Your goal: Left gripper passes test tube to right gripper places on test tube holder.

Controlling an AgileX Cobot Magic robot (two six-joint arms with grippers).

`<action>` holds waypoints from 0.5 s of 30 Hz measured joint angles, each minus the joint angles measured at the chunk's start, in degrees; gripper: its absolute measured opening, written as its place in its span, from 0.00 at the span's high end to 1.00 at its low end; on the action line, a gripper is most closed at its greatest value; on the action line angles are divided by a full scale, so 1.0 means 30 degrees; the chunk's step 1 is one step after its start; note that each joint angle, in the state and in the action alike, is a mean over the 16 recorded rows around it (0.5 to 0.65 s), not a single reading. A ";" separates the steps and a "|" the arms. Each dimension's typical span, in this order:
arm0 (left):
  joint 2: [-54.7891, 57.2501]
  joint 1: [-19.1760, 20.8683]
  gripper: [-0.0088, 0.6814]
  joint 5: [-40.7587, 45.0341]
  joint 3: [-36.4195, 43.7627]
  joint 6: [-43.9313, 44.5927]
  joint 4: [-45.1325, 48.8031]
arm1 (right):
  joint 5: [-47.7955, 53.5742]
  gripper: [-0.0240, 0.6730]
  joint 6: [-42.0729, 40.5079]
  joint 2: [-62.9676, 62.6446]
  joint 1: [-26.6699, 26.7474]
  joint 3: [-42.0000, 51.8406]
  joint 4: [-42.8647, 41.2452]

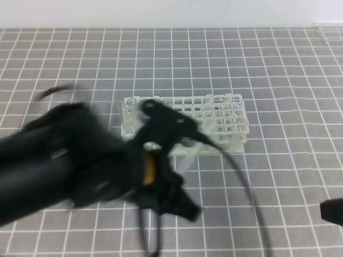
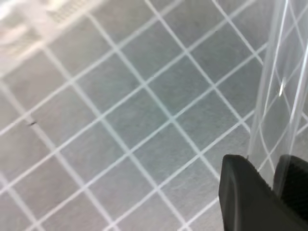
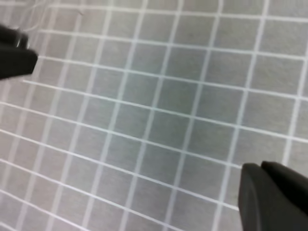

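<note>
Test tube (image 2: 281,82) upright in left hand (image 2: 269,192)

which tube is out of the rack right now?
The test tube clamped between the left gripper's fingers, over the grid mat; other tubes stand in the white rack.

No readable text in any view.
No letters, numbers, brand marks or signs legible on anything; the small yellow-orange patch (image 1: 149,167) on the blurred dark arm (image 1: 64,160) in the high view is too smeared to tell whether it is a label, and the grid-lined table (image 1: 278,69) carries only plain white lines.
</note>
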 joint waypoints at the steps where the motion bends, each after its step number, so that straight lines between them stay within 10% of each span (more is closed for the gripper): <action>1: -0.0702 0.0087 0.96 -0.0622 0.0612 -0.0212 0.0194 | 0.0086 0.98 -0.0003 0.0109 0.0044 -0.0223 0.0089; 15: -0.8358 0.1458 0.94 -1.1919 1.0147 -0.2629 0.0867 | -0.1509 0.98 0.0867 0.3859 0.5069 -0.3411 0.0448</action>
